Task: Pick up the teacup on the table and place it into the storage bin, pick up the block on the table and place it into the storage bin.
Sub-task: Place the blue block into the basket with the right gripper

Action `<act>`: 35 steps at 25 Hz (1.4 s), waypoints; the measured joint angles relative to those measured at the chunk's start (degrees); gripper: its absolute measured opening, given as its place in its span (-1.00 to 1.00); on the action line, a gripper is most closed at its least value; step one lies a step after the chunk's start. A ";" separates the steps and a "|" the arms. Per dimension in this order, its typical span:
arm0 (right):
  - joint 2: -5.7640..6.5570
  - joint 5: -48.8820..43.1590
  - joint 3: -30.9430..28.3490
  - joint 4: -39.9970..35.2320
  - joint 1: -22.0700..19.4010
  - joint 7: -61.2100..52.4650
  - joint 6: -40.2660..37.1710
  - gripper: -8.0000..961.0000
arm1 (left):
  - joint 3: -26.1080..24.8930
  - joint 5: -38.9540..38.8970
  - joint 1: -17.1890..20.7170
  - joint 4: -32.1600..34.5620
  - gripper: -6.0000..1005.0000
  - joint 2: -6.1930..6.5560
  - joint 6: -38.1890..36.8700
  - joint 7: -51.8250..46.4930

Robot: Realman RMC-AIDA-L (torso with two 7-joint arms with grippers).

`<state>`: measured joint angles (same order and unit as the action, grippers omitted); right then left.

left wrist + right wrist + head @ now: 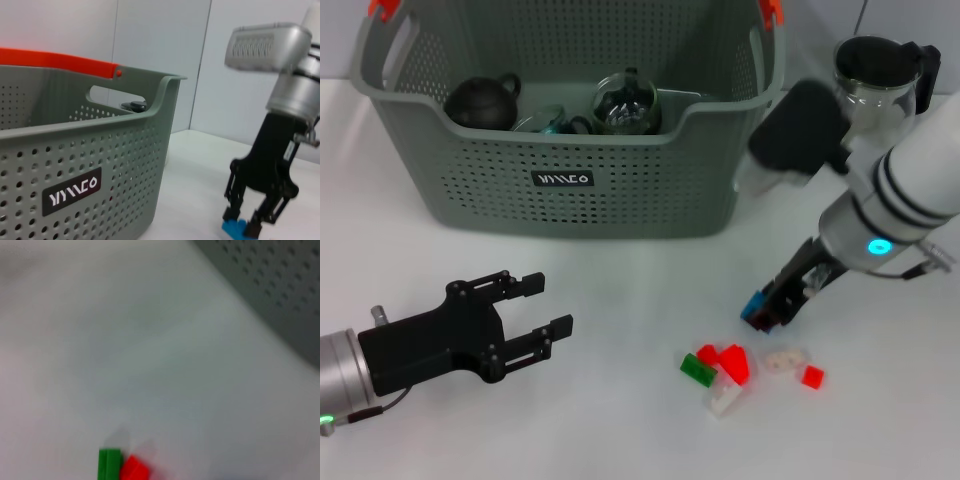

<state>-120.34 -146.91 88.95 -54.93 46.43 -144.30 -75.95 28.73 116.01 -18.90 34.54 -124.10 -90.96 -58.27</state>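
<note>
The left hand (532, 310) hangs low over the white bench (620, 420), in front of the storage bin (570, 190) and off its left front corner; its black fingers stand apart with nothing between them.

In front of the bin's right front corner, you have a loose cluster of small blocks on the bench: a green block (697, 368) touching a red block (732, 362), a clear block (723, 398) just below them, a pale block (786, 359) and a small red block (812, 376) to their right. The right wrist view shows the green block (110, 464) and red block (134, 469) side by side on the bench.

Just behind that cluster, the right hand (767, 308) points down at the bench with its fingers closed on a blue block (753, 304). From the left wrist view you see the same right hand (243, 220) with the blue block (235, 230) between its fingertips; whether the block is clear of the bench cannot be told.

Behind all this, the storage bin (100, 150) stands upright on the bench. Inside it you find a dark teapot (482, 100), a glass teapot (625, 102) and a small cup (542, 120) between them.

Right of the bin, behind the right arm, stands a glass jug (875, 75) with a black lid.
</note>
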 joint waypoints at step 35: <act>0.44 32.73 -30.38 -11.88 3.99 17.67 2.06 -0.10 | -1.31 -0.26 0.00 -0.01 0.28 0.03 0.14 0.00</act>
<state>-119.90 -114.17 58.57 -66.81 50.42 -126.63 -73.89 27.42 115.75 -18.90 34.53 -124.08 -90.82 -58.27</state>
